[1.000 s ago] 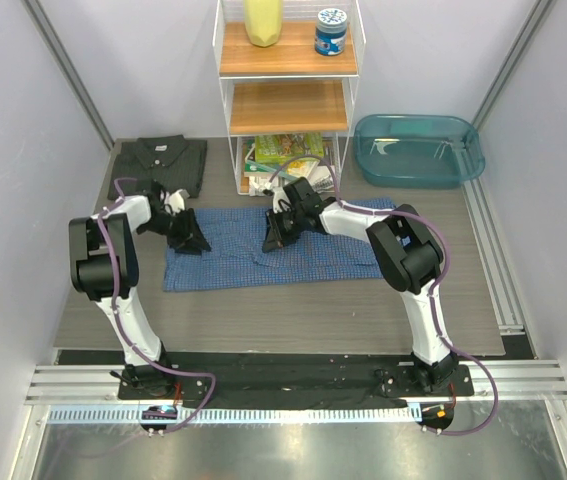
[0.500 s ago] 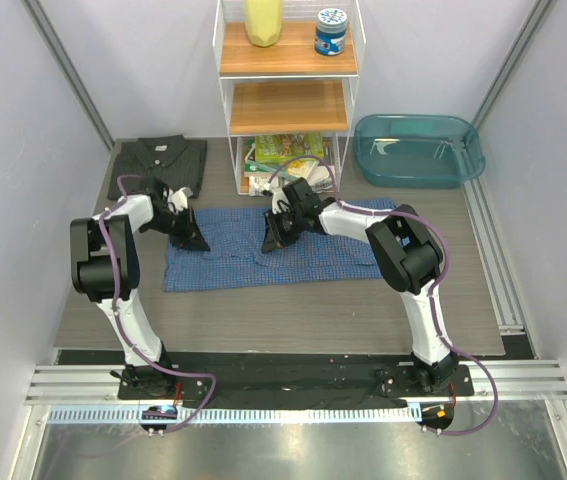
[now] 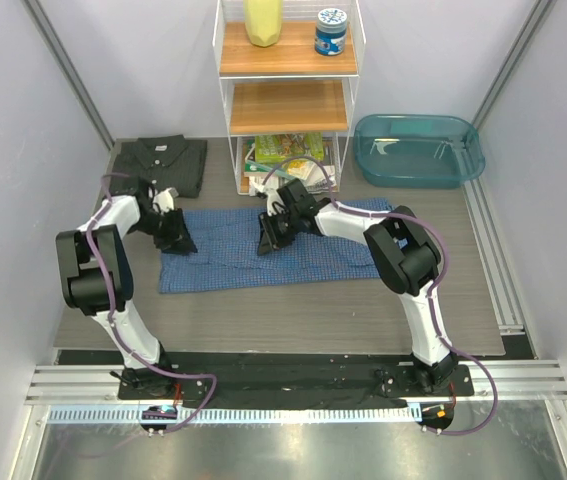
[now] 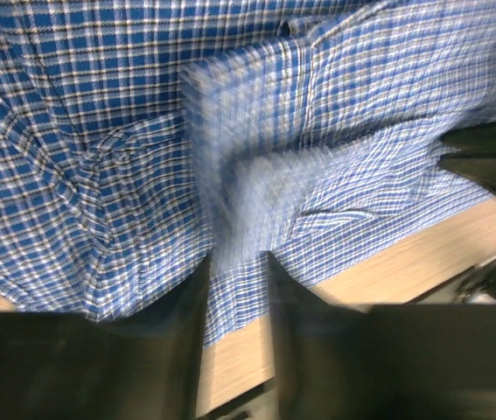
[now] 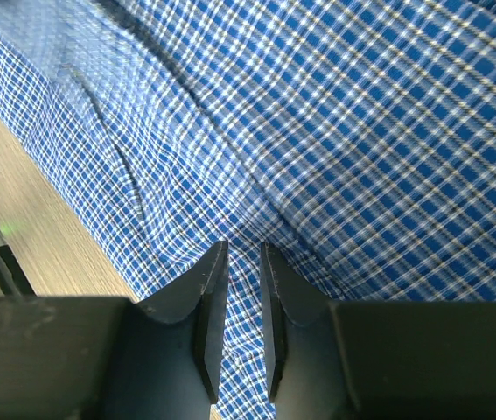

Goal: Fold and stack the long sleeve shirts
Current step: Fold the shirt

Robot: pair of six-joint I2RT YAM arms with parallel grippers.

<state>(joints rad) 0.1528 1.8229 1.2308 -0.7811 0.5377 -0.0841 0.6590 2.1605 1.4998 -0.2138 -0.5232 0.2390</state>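
One of the long sleeve shirts, blue with a fine check (image 3: 308, 255), lies spread flat across the middle of the table. The other, dark charcoal grey (image 3: 158, 165), lies folded at the back left. My left gripper (image 3: 175, 236) is low over the blue shirt's left end. In the left wrist view its fingers (image 4: 237, 262) stand a narrow gap apart, with checked cloth (image 4: 99, 131) and table showing between them. My right gripper (image 3: 268, 237) is over the shirt's middle. Its jaws (image 5: 243, 249) are slightly apart just above flat cloth (image 5: 361, 131) and pinch nothing.
A white wire shelf with wooden boards (image 3: 288, 105) stands at the back centre, with packets (image 3: 288, 152) on its lowest level. A yellow item (image 3: 263, 20) and a blue jar (image 3: 331, 32) stand on top. A teal plastic tub (image 3: 418, 150) sits at the back right.
The left gripper has shifted a little to the left. The left arm's elbow has swung left and the blue shirt's left end has moved slightly left with it. The right gripper's jaws have parted slightly.
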